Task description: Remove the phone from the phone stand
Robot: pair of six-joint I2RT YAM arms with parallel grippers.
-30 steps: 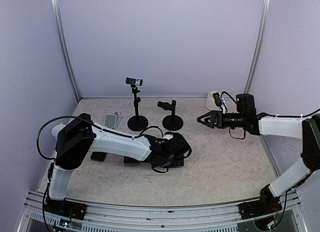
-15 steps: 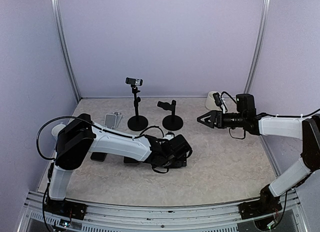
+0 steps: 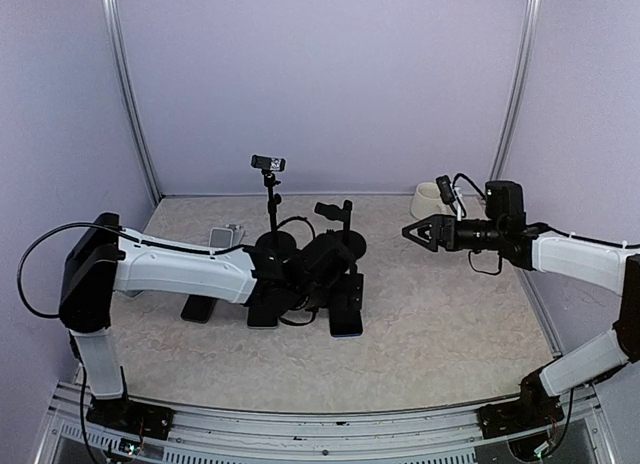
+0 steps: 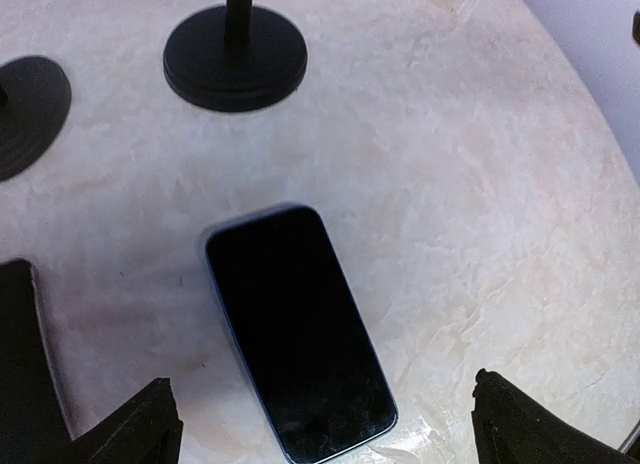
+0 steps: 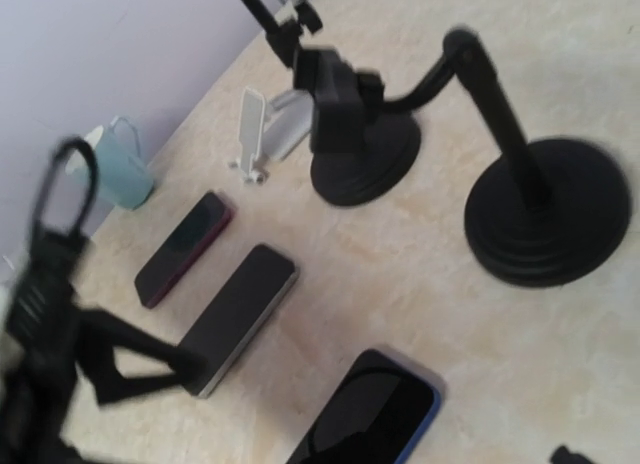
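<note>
Left wrist, phone (image 4: 295,334) flat, jaws apparently apart

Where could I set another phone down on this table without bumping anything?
Widest bare patch: the right half of the table, between the blue phone and the right wall. The near edge strip is free. Crowded: back-left, around the tall stand, short stand and left arm.

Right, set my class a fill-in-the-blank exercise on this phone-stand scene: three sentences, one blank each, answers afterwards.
1. The left gripper hangs over a phone with its jaws ___.
2. That phone lies flat on the table with its screen facing ___.
3. The right wrist view shows ___ phones lying on the table.
Missing words: open; up; three.
</note>
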